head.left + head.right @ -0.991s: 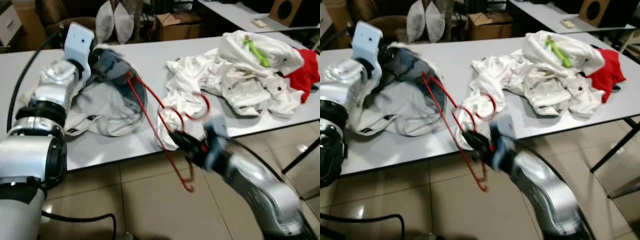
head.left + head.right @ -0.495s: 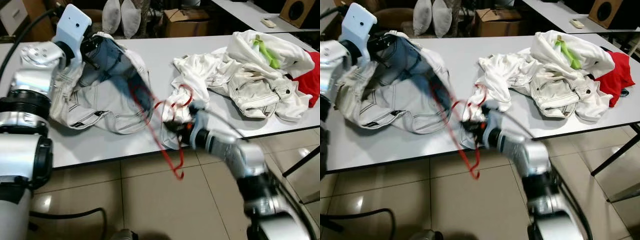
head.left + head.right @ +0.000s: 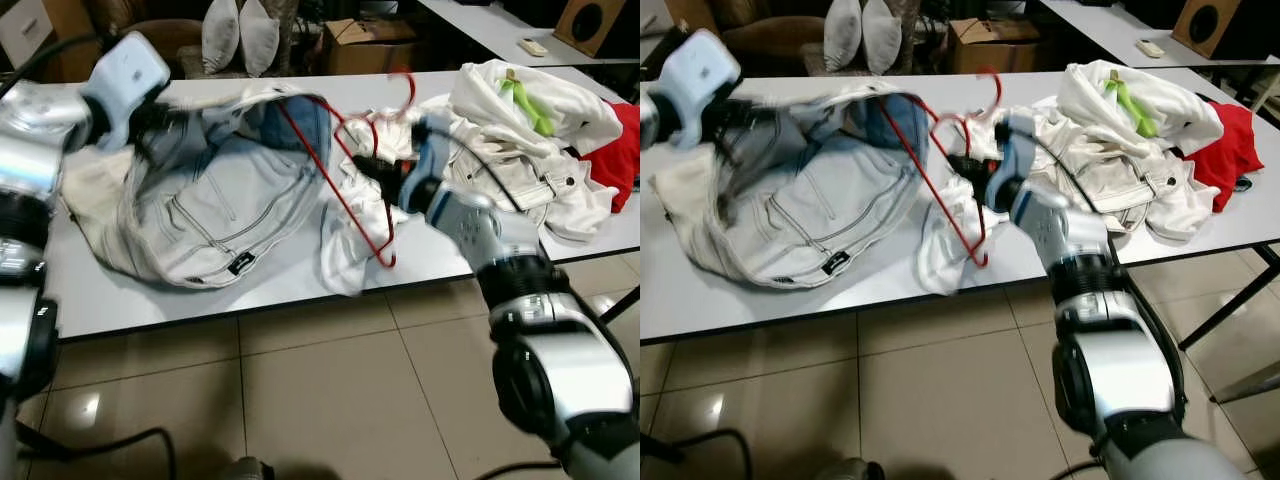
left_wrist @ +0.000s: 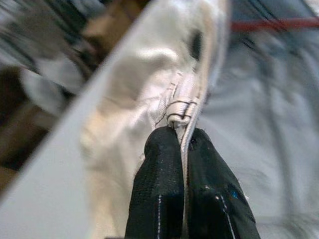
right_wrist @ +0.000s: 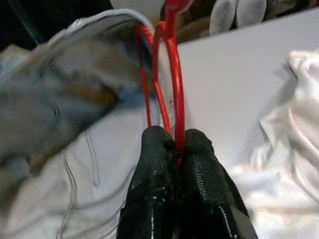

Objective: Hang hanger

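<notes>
A red wire hanger point(image 3: 345, 180) is held tilted above the white table point(image 3: 200, 300), its hook point(image 3: 402, 85) pointing up. My right gripper point(image 3: 368, 172) is shut on the hanger near the hook; in the right wrist view its fingers point(image 5: 157, 149) clamp the red wire point(image 5: 175, 89). One end of the hanger reaches into the blue-lined opening of a pale jacket point(image 3: 220, 210). My left gripper point(image 3: 150, 112) is shut on the jacket's edge at the left and holds it open. The left wrist view shows the seam point(image 4: 182, 112) pinched between the fingers point(image 4: 159, 154).
A heap of white clothes point(image 3: 520, 140) with a green piece point(image 3: 525, 100) and a red garment point(image 3: 618, 150) fills the table's right part. A white cloth point(image 3: 345, 255) droops over the front edge. Behind the table are a cardboard box point(image 3: 365, 40) and pillows point(image 3: 235, 30). Tiled floor lies in front.
My right gripper has moved the hanger forward from across the table's front edge to farther over the table, and its end now sits in the jacket opening. My left gripper still holds the jacket open.
</notes>
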